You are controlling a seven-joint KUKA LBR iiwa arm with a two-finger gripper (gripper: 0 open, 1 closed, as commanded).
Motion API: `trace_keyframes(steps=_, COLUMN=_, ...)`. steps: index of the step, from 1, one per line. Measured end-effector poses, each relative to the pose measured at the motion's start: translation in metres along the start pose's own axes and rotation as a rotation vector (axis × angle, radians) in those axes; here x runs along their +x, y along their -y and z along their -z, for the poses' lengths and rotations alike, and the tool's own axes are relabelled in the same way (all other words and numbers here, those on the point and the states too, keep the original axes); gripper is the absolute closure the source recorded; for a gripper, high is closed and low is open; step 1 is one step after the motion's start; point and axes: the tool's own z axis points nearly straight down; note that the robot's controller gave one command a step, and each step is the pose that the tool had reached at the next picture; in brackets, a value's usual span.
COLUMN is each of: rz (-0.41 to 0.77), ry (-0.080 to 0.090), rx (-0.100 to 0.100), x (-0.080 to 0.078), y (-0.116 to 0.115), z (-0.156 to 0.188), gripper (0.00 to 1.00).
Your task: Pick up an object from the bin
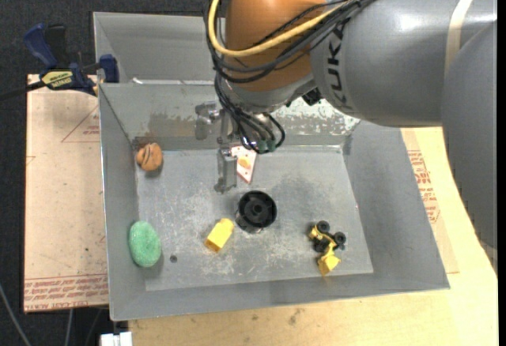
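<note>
Orange wrist cover [273,24] overhead; gripper [227,178] near black ring-shaped plastic disc [257,210], openness impossible to tell.
Likely light, stiff, slick; best pinched across the rim.

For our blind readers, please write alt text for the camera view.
A robot arm reaches down into a grey metal bin, ending close beside a black ring. Around lie a yellow block, a green oval lump, a brownish ball and a small black-and-yellow piece.
</note>
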Motion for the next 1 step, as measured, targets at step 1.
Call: trace_keyframes(steps=1, rz=-0.075, ry=0.009, rx=0.0, x=-0.0112, y=0.0066, z=0.038, gripper=0.0)
